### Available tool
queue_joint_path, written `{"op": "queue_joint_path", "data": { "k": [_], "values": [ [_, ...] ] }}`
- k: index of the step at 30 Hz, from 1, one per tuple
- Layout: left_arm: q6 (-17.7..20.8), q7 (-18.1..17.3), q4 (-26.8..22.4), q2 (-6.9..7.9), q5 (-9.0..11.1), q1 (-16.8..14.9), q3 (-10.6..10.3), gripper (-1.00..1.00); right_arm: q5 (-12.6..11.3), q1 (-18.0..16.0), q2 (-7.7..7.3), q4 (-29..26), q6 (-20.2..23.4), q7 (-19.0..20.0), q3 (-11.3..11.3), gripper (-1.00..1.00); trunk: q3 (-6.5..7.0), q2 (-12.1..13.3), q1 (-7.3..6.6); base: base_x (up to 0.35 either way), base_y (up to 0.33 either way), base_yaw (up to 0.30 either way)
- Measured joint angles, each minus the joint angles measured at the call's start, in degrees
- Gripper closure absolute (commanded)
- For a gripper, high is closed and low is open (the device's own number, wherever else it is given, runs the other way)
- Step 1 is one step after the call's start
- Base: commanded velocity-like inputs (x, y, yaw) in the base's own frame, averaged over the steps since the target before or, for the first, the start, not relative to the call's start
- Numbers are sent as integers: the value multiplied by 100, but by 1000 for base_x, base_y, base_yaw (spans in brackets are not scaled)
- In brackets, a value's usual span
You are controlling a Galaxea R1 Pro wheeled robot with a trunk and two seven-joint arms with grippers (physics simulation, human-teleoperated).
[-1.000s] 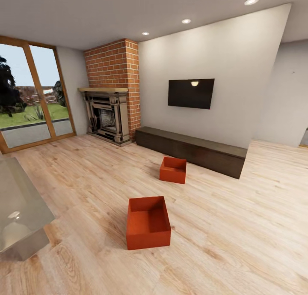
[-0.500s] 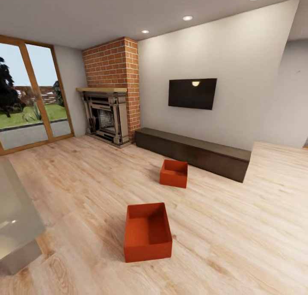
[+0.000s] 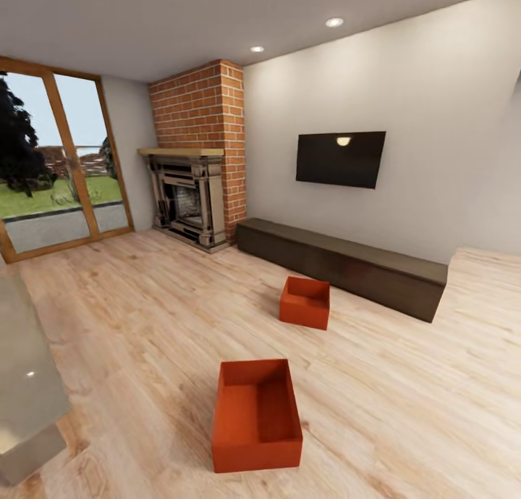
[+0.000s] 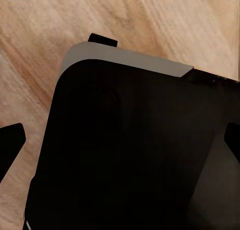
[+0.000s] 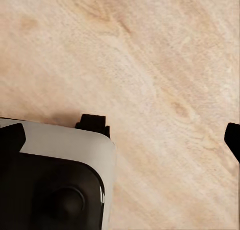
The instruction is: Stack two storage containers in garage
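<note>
Sitting apart on the living room's wood plank floor (image 3: 405, 383): nearer container (image 3: 256, 415) at lower centre, farther container (image 3: 305, 303) mid-frame before the low dark cabinet (image 3: 340, 265), awaiting pickup. Both hands seemingly hanging spread and empty over planks, fingertips (image 5: 232, 137) barely showing at frame edges.

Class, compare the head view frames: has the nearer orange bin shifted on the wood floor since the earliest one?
No. The nearer bin keeps its spacing from the farther bin and dark bench; the whole picture shifted, so the camera moved.
</note>
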Motion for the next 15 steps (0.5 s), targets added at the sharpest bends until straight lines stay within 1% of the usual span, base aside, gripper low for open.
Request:
{"op": "queue_joint_path", "data": {
  "k": [4, 7, 10, 15],
  "values": [
    [0, 0, 0, 0, -5, 0, 0, -100, 0, 0, 0, 0, 1, 2, 0, -100, 0, 0, 0, 269, 0, 260],
    [0, 0, 0, 0, -7, 0, 0, -100, 0, 0, 0, 0, 1, 2, 0, -100, 0, 1, 2, 105, 0, 246],
    [-6, 0, 0, 0, -8, 0, 0, -100, -6, 0, 0, 0, 1, 2, 0, -100, 0, 1, 3, 20, 0, 66],
    [-8, 0, -6, -4, -13, 0, 0, -100, -8, 0, 0, 0, 1, 2, 0, -100, 0, 1, 3, 15, 0, 17]
  ]
}}
